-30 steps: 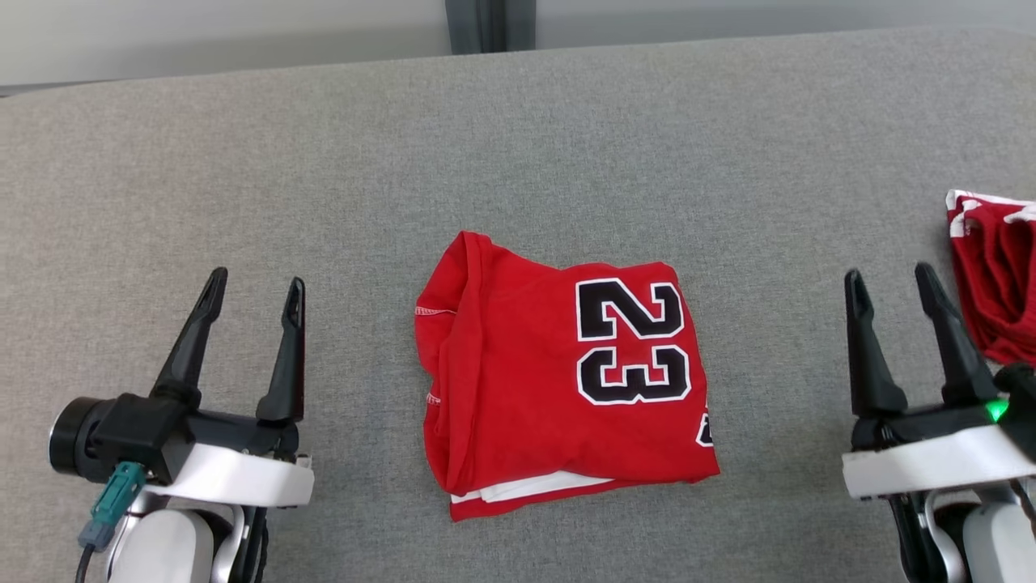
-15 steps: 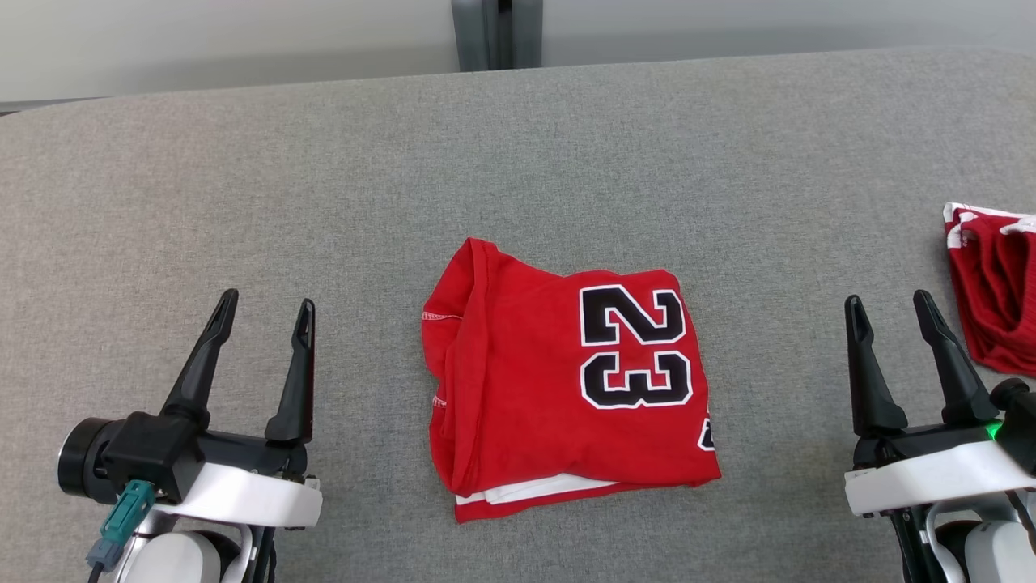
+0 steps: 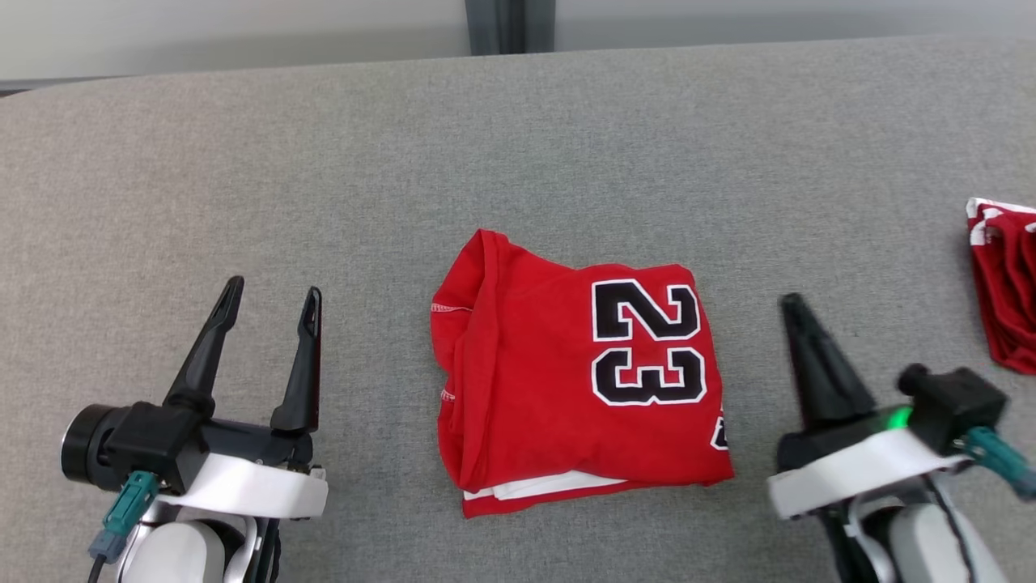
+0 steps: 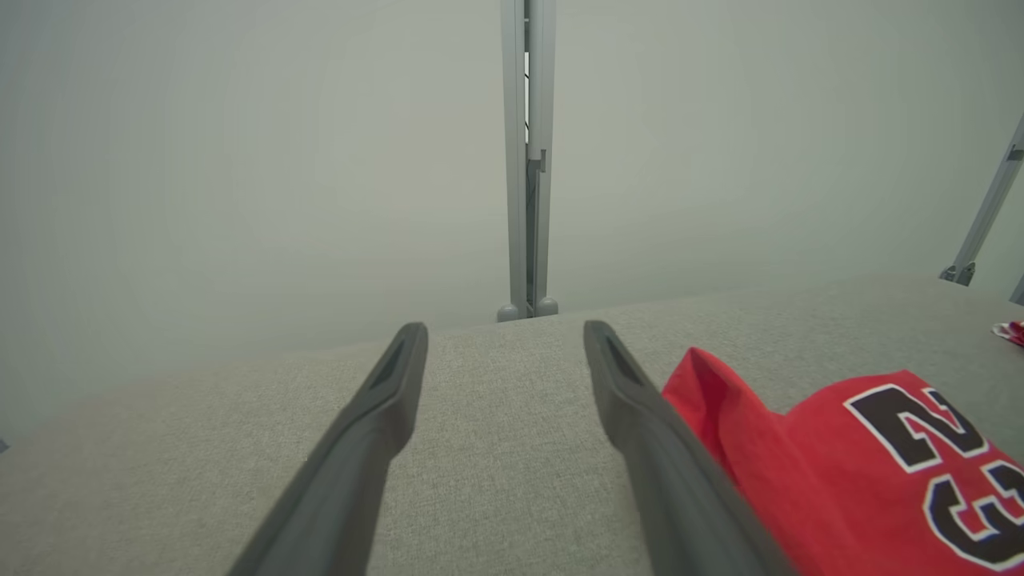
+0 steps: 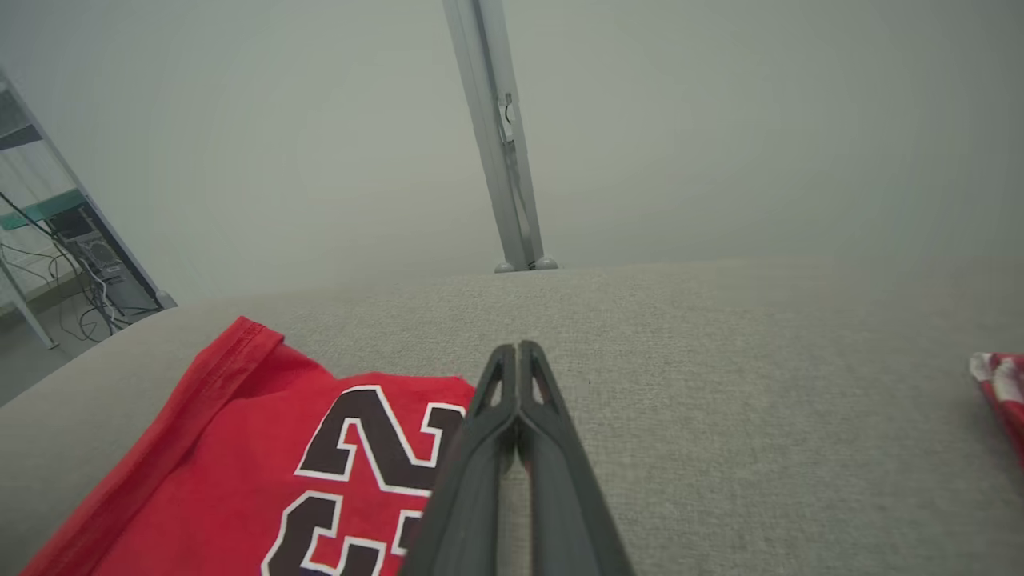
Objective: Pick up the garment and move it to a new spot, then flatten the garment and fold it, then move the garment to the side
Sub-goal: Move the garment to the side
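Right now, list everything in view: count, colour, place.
folded jersey: one, red with a black 23, middle of the cloth surface
second garment: one, red with white trim, right edge of the surface, apart from the jersey
cloth surface: one, grey, under both garments
post: one, grey metal, behind the far edge
left gripper: one, dark fingers, open and holding nothing, left of the jersey
right gripper: one, dark fingers, shut on nothing, right of the jersey
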{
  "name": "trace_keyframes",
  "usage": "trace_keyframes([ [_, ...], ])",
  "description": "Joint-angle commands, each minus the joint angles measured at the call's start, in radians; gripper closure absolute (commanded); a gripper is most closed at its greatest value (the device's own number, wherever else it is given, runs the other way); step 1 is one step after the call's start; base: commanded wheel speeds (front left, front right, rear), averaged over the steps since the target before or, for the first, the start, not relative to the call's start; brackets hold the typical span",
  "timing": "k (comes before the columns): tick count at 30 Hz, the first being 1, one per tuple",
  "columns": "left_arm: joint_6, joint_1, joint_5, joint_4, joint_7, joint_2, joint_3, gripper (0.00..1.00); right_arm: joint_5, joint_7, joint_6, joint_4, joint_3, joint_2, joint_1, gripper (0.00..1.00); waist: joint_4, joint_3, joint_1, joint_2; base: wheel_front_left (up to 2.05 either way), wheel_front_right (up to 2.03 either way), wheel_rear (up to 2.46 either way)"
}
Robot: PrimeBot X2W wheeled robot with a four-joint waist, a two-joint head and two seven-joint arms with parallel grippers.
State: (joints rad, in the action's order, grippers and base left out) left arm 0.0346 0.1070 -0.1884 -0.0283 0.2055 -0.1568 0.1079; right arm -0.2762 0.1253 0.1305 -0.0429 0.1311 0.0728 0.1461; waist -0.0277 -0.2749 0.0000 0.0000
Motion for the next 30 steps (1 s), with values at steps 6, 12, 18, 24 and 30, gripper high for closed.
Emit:
trace_keyframes([
  [6,0.004,0.037,-0.010,0.006,0.009,-0.001,0.010,0.00,-0.067,0.009,0.000,-0.102,0.239,-0.010,0.118,1.00,-0.044,-0.035,0.0000,0.0000,0.00,0.00,0.00],
  [12,0.008,0.059,-0.017,0.030,0.020,0.014,0.027,0.00,-0.142,0.028,0.000,-0.308,0.400,-0.017,0.270,1.00,-0.087,-0.061,0.0000,0.0000,0.00,0.00,0.00],
  [18,0.013,0.077,-0.019,0.052,0.031,0.024,0.042,0.00,-0.197,0.054,0.000,-0.472,0.482,-0.020,0.380,1.00,-0.119,-0.076,0.0000,0.0000,0.00,0.00,0.00],
  [24,0.014,0.091,-0.023,0.072,0.041,0.027,0.047,0.00,-0.293,0.081,0.001,-0.546,0.615,-0.021,0.467,1.00,-0.132,-0.082,0.0000,0.0000,0.00,0.00,0.00],
  [30,0.018,0.094,-0.029,0.088,0.048,0.028,0.051,0.00,-0.366,0.100,0.000,-0.566,0.724,-0.021,0.533,1.00,-0.131,-0.079,0.0000,0.0000,0.00,0.00,0.00],
])
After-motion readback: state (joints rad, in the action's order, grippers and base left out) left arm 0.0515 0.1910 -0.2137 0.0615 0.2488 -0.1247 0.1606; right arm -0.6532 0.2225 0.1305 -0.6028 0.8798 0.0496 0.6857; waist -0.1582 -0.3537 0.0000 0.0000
